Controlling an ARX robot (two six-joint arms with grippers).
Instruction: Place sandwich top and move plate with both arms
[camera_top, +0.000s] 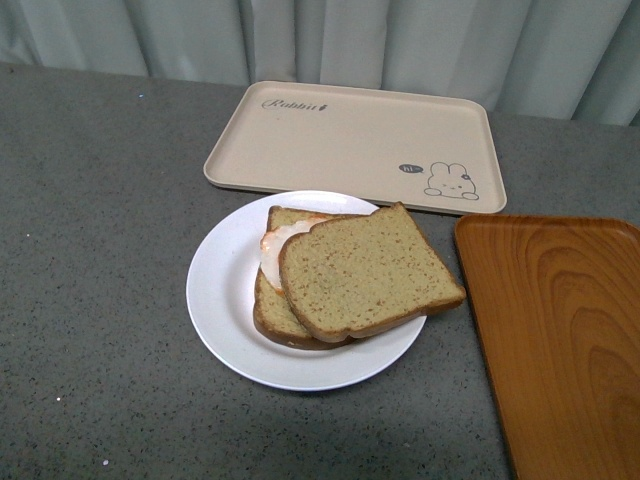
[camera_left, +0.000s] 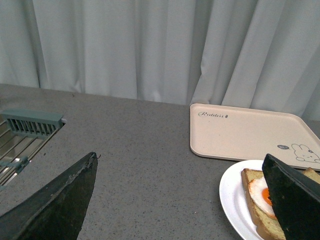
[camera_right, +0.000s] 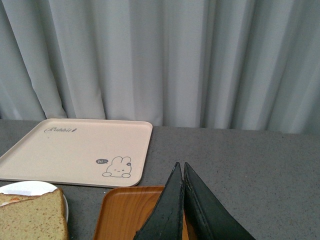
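Plainly, the sandwich top (camera_top: 365, 270) lies apart from the right gripper's (camera_right: 179, 167) fingers (camera_right: 210, 220).

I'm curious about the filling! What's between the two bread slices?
A fried egg lies between the top slice and bottom slice, seen in the front and left wrist views.

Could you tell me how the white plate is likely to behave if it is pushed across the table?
It looks rigid and smooth, so the plate would probably slide on the grey table rather than tip. The sandwich top lies skewed over the egg, reaching past the plate's right edge, so a jolt might shift it.
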